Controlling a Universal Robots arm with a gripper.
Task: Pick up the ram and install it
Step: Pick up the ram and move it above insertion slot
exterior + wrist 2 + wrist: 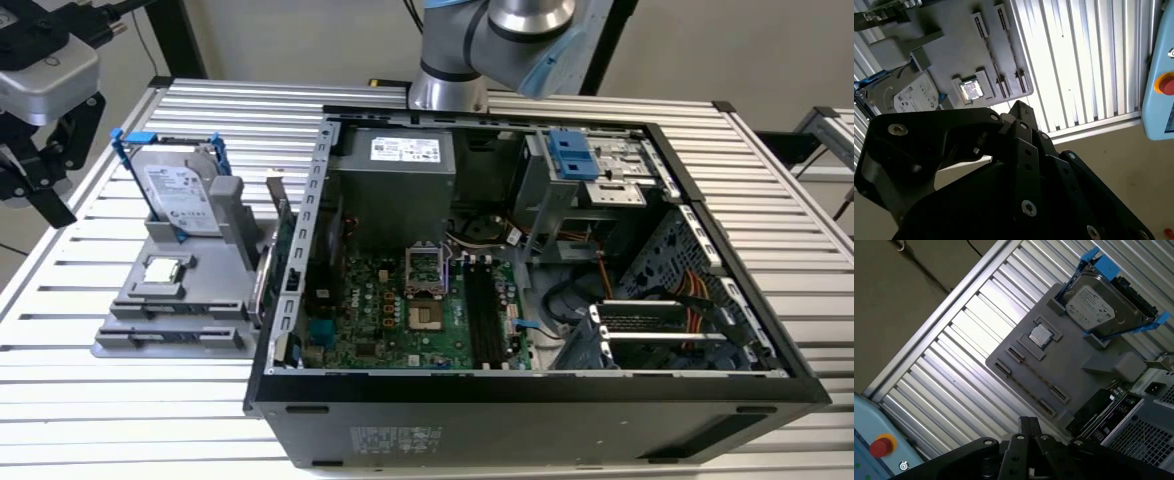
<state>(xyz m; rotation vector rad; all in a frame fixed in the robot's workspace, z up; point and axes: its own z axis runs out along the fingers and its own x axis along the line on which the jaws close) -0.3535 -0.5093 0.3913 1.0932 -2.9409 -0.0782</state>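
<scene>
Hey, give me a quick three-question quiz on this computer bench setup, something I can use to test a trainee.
1. True or false: the hard drive stands on edge on the gray tray.
2. In the exterior view, where is that tray relative to the computer case? A) on its left B) on its right C) inside it
3. Fill in: the square chip lies flat on the gray ____.
Key: 1 true; 2 A; 3 tray.
</scene>
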